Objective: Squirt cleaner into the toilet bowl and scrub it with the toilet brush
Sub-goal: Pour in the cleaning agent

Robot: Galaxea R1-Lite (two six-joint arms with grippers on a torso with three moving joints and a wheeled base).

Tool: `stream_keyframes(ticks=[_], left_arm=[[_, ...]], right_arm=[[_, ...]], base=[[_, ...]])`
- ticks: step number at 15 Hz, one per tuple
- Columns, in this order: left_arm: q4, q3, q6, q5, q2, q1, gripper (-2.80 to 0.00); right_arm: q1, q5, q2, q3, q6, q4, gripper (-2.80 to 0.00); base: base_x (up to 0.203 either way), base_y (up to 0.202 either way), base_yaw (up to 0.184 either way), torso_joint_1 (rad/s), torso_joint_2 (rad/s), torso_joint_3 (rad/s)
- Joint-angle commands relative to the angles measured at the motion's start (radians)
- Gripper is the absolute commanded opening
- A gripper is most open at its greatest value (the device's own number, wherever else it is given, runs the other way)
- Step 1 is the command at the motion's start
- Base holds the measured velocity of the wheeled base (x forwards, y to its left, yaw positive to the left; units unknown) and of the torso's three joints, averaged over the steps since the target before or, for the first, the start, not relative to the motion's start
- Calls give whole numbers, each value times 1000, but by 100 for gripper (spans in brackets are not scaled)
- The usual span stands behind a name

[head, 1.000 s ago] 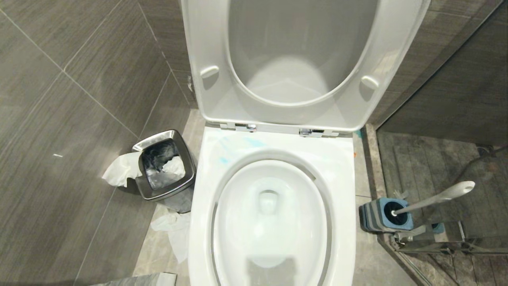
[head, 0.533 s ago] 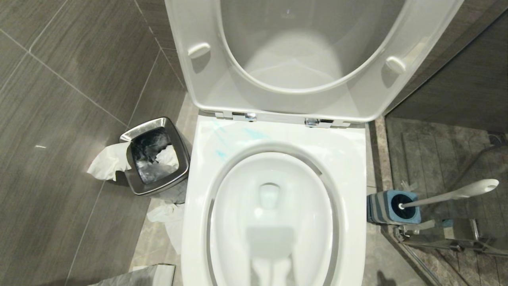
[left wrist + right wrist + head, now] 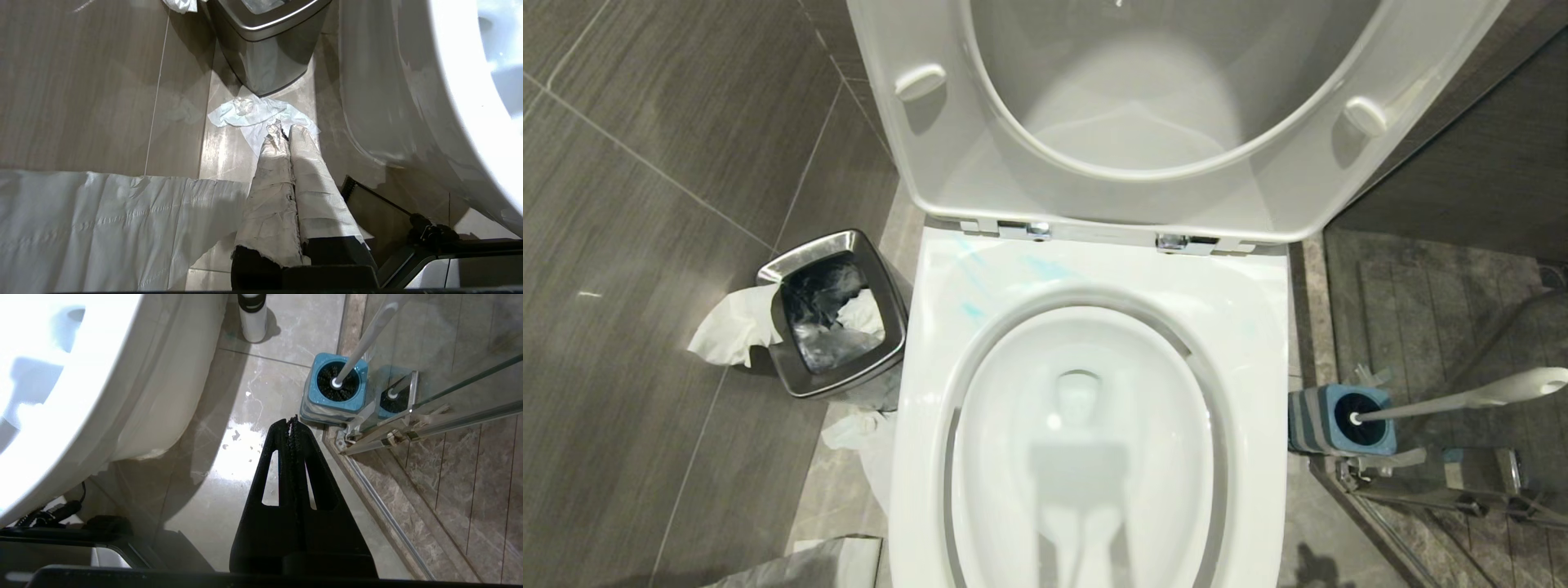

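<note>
Toilet bowl (image 3: 1086,457) | fills more of the head view than a second ago — camera nearer, things unmoved | toilet brush (image 3: 1462,402) parked in holder (image 3: 335,390) | left gripper (image 3: 286,130), right gripper (image 3: 293,420) pinched closed, empty — scrubbing unstarted

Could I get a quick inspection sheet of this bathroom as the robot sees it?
Surface: grey tiled floor, a wet patch near the toilet.
Job's things: toilet bowl open, lid up; blue cleaner streaks on its rear rim; toilet brush standing in its blue holder.
Clutter: waste bin with tissue hanging out, more tissue on the floor.
Grippers: left tool, wrapped in white, shut, empty, above the floor; right tool shut, empty, near the holder.
Cables: black cable under the bowl.
Surroundings: glass shower door.
</note>
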State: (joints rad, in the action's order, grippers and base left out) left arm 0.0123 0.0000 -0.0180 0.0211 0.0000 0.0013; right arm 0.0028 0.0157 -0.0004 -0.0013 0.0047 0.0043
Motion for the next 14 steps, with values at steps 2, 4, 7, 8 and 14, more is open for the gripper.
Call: stream_keyframes(ticks=[2, 4, 7, 8, 14], left_arm=[[0, 2, 0, 0, 2, 0, -280], [0, 2, -1, 0, 1, 0, -280], [1, 2, -2, 0, 2, 0, -280], [1, 2, -3, 0, 2, 0, -280], [0, 2, 1, -3, 2, 0, -280]], right_arm=[[0, 0, 0, 0, 0, 0, -280], [0, 0, 0, 0, 0, 0, -280], [0, 0, 0, 0, 0, 0, -280], [0, 0, -1, 0, 0, 0, -280], [0, 0, 0, 0, 0, 0, -280]], base=[[0, 0, 0, 2, 2, -142], [0, 0, 0, 3, 3, -170], [0, 0, 0, 2, 4, -132], [0, 0, 0, -2, 0, -50], [0, 0, 0, 0, 0, 0]])
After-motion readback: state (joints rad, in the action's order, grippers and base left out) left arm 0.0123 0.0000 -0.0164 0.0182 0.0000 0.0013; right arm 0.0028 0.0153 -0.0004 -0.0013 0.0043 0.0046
